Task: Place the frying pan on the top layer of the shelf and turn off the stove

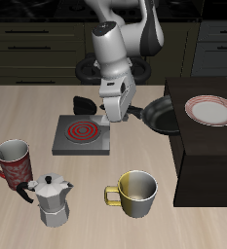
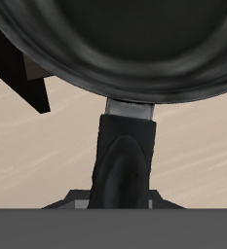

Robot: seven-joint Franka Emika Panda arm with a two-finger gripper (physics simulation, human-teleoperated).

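So the hand (image 1: 118,115) is clamped on the handle of the frying pan (image 1: 160,115), and the pan sits up off the tabletop (image 1: 86,209), hanging below the shelf's top board with its far side already going into the shelf's open side. It's not on the shelf, more like partly in at the side that faces the stove. In the wrist view the pan (image 2: 125,44) fills most of the picture, with the black handle (image 2: 123,160) running straight back toward the camera, and a dark corner of the shelf (image 2: 16,68) pokes in next to the pan rim.

The shelf top isn't bare: a white plate (image 1: 211,110) with a red rim sits on it, taking up a good chunk of the surface.

The stove (image 1: 83,134) is on the tabletop right under the arm, its spiral coil glowing red. There's a black thing (image 1: 84,103) just behind it that I can't make out properly.

Nearer the front edge there's a red patterned mug (image 1: 13,160), a silver moka pot (image 1: 53,199) just beside it, and a yellowish mug (image 1: 136,194) close to the foot of the shelf. All three are well clear of the pan.
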